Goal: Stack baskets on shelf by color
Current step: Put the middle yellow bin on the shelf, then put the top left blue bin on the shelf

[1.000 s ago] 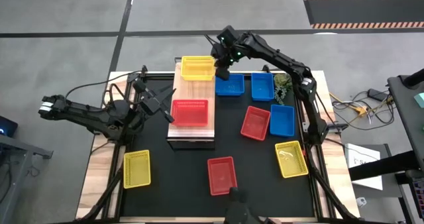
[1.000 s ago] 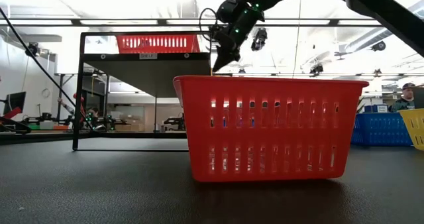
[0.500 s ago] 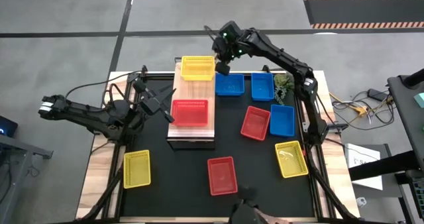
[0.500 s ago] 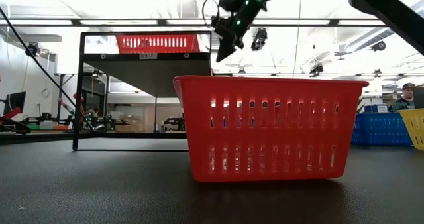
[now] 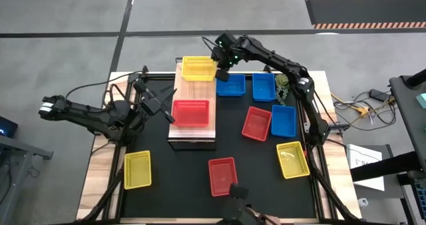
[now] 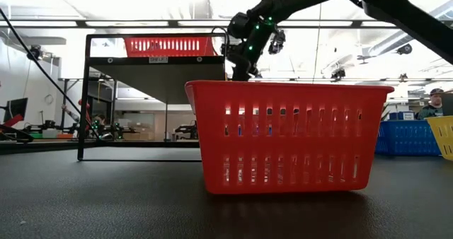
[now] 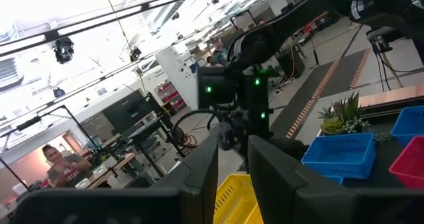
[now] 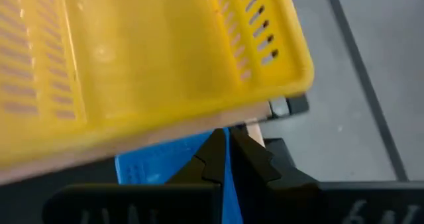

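Note:
The shelf [image 5: 193,92] stands left of the table's middle. A yellow basket [image 5: 198,67] sits on its far end and a red basket [image 5: 190,112] on its middle. My right gripper [image 5: 221,58] is shut and hovers just right of the yellow basket [image 8: 132,58], above the far edge of a blue basket [image 5: 231,85]. My left gripper [image 5: 165,110] is open and empty at the shelf's left side, level with the red basket. Loose on the table are two more blue baskets [image 5: 263,86] [image 5: 283,120], two red [image 5: 256,123] [image 5: 223,176] and two yellow [image 5: 138,169] [image 5: 293,159].
A small green plant [image 5: 284,85] stands at the far right, between the blue baskets and the right arm's post. The front red basket [image 6: 287,136] fills the low view. People show in the room beyond the table. Bare black tabletop lies between the shelf and the front left yellow basket.
My right gripper has risen from over the blue basket's far edge, gone toward the table's far edge beside the yellow basket, and come down a little again, tipping more downward. The baskets have stayed where they were.

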Controlling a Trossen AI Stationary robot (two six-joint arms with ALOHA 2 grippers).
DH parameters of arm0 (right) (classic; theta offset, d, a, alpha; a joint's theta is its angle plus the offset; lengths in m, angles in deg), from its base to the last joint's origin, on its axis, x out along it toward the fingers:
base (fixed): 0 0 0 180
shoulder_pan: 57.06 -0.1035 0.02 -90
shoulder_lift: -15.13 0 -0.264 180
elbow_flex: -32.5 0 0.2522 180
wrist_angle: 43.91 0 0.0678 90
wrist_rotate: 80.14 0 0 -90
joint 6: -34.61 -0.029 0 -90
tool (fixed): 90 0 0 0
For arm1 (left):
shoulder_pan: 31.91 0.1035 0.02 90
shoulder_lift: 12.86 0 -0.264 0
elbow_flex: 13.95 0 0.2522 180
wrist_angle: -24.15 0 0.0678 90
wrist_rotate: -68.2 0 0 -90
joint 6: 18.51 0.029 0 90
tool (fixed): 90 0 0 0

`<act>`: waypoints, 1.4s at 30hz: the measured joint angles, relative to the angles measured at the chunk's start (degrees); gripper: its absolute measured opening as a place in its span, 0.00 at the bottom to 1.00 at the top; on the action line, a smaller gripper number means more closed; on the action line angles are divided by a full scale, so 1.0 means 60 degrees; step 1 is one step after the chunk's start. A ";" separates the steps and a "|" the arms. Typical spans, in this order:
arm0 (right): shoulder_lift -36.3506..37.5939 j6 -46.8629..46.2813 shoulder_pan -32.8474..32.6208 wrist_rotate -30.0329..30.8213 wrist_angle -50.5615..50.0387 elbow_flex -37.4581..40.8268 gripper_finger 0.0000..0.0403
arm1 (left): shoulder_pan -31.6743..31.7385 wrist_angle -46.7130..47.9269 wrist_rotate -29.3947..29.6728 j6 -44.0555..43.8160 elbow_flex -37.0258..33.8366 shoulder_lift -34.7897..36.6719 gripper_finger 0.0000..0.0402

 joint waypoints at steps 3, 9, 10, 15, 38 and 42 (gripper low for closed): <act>-0.0021 -0.0088 0.0000 -0.0137 0.0408 -0.0013 0.03 | 0.0003 -0.0004 0.0000 0.0108 0.0000 0.0000 0.17; -0.0035 -0.0106 0.0000 -0.0624 0.0811 -0.0018 0.03 | 0.0002 -0.0005 0.0000 0.0157 -0.0004 -0.0018 0.17; -0.0032 -0.0169 0.0004 -0.0823 0.0887 -0.0018 0.03 | 0.0002 -0.0009 0.0000 0.0157 -0.0004 -0.0018 0.17; -0.0032 -0.0347 0.0000 -0.0897 0.0964 -0.0018 0.03 | 0.0000 -0.0011 0.0000 0.0157 -0.0004 -0.0015 0.17; 0.0733 0.0688 0.0054 -0.2382 -0.3790 0.0389 0.21 | 0.0004 0.0011 0.0000 0.0197 -0.0036 -0.0043 0.17; 0.0928 0.0966 -0.0004 -0.2446 -0.3520 0.1115 0.29 | 0.0003 0.0032 0.0000 0.0229 -0.0054 -0.0045 0.17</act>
